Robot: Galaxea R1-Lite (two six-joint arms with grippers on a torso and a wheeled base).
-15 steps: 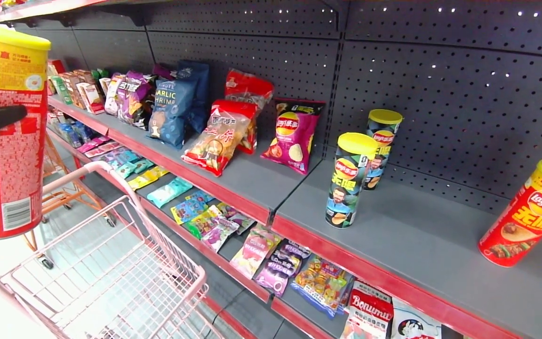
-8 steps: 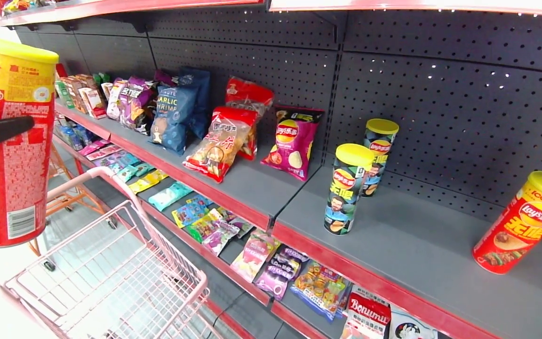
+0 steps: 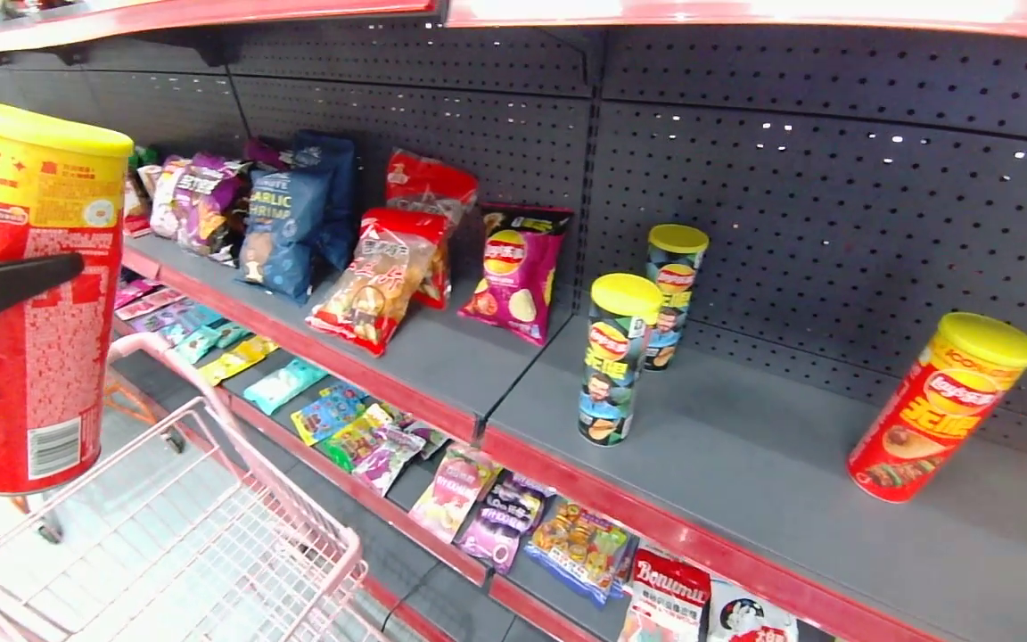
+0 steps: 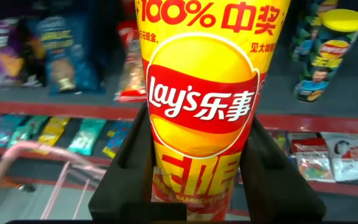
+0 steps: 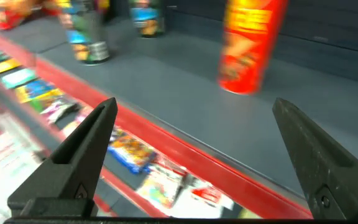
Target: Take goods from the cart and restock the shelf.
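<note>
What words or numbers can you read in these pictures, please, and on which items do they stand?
"100% 中奖": near the top of the held can.
"Lay's 乐事": the same can's logo.
"ARLIC HRIMP", first letters hidden: blue bag.
"Bonumu": red-and-white packet; the word may run on.
Most other print on cans and packets: too small or blurred to read.

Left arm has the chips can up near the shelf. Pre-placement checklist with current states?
1. Grip: left gripper fingers flank the held red can, which is upright: ok.
2. Right gripper open, empty, apart from the goods: ok.
3. Landing spot: bare shelf between the dark cans and the shelved red can: ok.
4. Can lined up over that spot: not ok. It hangs above the cart, to the left of the spot.
5. Headroom under the upper shelf: ok.
</note>
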